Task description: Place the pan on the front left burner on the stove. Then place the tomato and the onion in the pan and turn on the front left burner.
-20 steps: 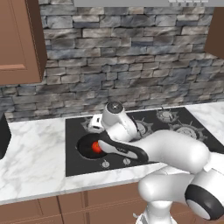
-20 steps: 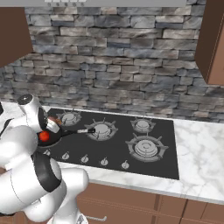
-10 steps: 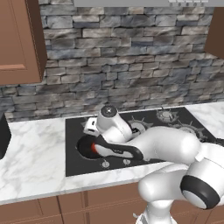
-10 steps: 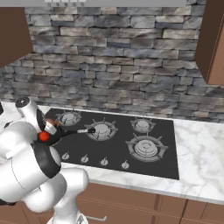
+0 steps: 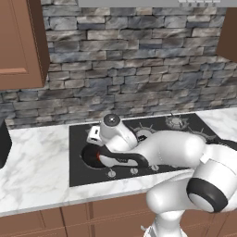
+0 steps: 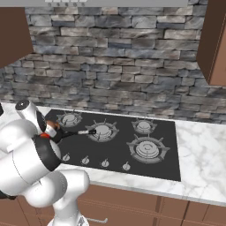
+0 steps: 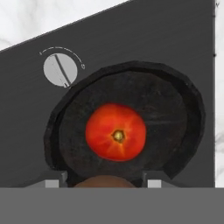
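The black pan (image 7: 175, 109) sits on the stove (image 7: 131, 39), covering the front left burner. The red tomato (image 7: 115, 132) lies in the pan's middle. My gripper (image 7: 104, 183) hangs right above the pan's far rim, shut on the tan-brown onion (image 7: 105, 181), whose top shows between the fingertips (image 7: 52, 183). In the right base view the onion (image 6: 53, 128) is at the gripper (image 6: 52, 129), beside the tomato (image 6: 44, 136); the pan's handle (image 6: 81, 132) points right. In the left base view my arm hides most of the pan (image 5: 87, 155), and the tomato (image 5: 98, 157) peeks out.
A silver knob (image 7: 60, 70) lies beside the pan. More knobs (image 6: 95, 161) line the stove's (image 6: 167, 163) front edge, with four other burners (image 6: 148, 148) behind. White marble counter (image 5: 37, 166) flanks the stove; a dark object (image 5: 3, 143) stands at far left.
My wrist has shifted a little to the left and down over the pan with the onion. The tomato and the pan have stayed put.
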Tool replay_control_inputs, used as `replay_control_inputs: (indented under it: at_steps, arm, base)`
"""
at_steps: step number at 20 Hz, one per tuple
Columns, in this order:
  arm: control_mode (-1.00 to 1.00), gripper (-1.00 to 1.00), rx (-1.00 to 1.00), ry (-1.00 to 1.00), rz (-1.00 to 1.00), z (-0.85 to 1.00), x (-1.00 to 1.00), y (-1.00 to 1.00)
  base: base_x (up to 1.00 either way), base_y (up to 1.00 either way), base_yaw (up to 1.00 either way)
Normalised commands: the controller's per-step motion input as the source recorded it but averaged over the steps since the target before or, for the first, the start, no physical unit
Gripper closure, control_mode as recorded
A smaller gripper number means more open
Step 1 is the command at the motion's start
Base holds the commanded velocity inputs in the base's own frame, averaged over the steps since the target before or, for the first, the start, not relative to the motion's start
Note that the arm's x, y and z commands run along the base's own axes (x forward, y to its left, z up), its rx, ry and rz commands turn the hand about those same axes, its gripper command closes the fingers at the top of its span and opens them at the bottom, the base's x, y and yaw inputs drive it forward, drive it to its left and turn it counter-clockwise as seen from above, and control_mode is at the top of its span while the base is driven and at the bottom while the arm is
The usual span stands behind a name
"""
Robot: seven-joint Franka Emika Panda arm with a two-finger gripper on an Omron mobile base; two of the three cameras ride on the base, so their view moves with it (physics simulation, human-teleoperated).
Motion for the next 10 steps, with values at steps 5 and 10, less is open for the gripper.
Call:
replay_control_inputs:
  at_steps: [5,10]
  arm:
    - [-1.0,1.0,0.0,0.0,-0.01,-0.15,0.0,0.0]
    - [-1.0,1.0,0.0,0.0,-0.01,-0.14,0.03,0.0]
  base:
    - [0.0,0.0,0.0]
    - [0.0,0.0,0.0]
